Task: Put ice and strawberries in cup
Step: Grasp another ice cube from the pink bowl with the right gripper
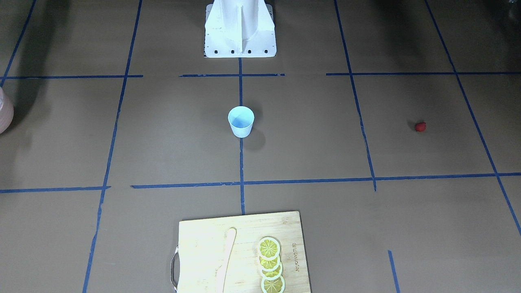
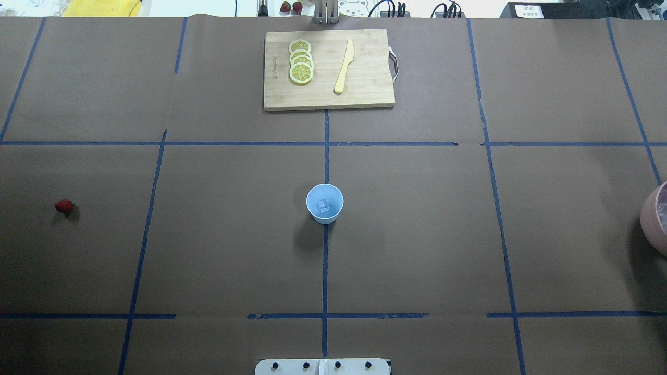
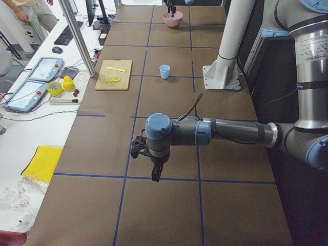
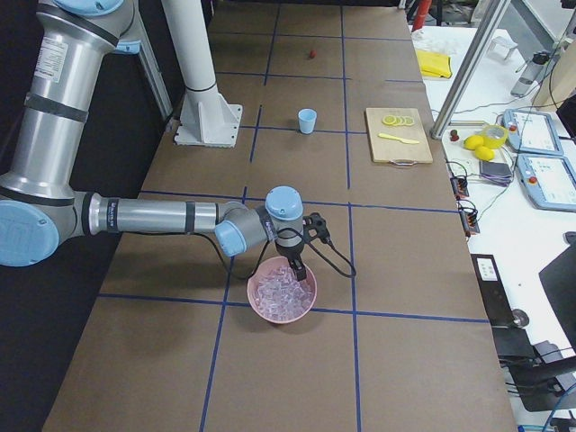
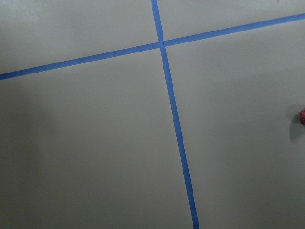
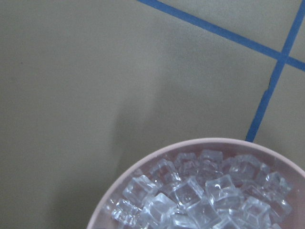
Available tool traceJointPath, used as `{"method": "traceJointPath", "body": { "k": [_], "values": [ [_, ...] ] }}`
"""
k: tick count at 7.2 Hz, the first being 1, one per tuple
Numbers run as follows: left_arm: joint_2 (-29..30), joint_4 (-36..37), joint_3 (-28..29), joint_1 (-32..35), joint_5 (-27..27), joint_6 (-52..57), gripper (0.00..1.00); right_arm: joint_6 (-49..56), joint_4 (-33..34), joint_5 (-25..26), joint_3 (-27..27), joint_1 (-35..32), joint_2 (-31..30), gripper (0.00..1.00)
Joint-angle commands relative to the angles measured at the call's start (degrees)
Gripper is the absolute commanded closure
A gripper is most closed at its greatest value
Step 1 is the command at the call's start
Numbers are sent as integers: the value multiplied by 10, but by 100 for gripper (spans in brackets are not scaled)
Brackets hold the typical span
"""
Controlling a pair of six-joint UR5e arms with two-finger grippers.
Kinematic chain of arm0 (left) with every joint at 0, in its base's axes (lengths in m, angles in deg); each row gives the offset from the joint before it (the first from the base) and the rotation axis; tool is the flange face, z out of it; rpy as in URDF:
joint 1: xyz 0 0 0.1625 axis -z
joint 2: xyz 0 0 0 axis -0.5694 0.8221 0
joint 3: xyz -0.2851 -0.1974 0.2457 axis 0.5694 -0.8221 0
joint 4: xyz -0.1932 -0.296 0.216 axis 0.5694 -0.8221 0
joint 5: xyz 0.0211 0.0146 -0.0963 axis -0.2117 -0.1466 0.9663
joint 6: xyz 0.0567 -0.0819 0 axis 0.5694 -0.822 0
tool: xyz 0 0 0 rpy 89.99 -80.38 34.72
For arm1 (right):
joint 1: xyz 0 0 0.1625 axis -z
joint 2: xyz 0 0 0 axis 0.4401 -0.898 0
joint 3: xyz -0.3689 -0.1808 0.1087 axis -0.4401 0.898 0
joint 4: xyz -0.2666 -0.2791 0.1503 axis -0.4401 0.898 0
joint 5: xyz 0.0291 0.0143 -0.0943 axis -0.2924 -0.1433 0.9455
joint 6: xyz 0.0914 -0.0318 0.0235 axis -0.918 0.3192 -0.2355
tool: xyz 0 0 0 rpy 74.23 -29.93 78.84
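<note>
The 1 strawberry (image 2: 63, 206), light, probably soft and best pinched gently across its middle, lies on the bench (image 2: 417, 234) well to the cup's (image 2: 324, 203) left, slippery ice (image 4: 281, 292) fills the pink bowl (image 4: 270, 317), and I cannot tell whether the left gripper (image 3: 155, 174) or right gripper (image 4: 296, 268) is open or closed.

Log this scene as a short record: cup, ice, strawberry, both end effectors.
cup: upright at table centre, one cube inside
ice: heaped in pink bowl, robot's right end
strawberry: on table, robot's left side, apart from cup
left end effector: above bare table, open or shut unclear
right end effector: over the bowl, open or shut unclear
</note>
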Motion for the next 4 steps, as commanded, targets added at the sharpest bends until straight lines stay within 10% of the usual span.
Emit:
{"method": "traceJointPath", "body": {
  "k": [1,4],
  "values": [
    [0,1,0,0,0,0,0,-4,-5,10,5,-1,-21,9],
    [0,0,0,0,0,0,0,-4,-5,26,12,0,-25,12]
  ]
}}
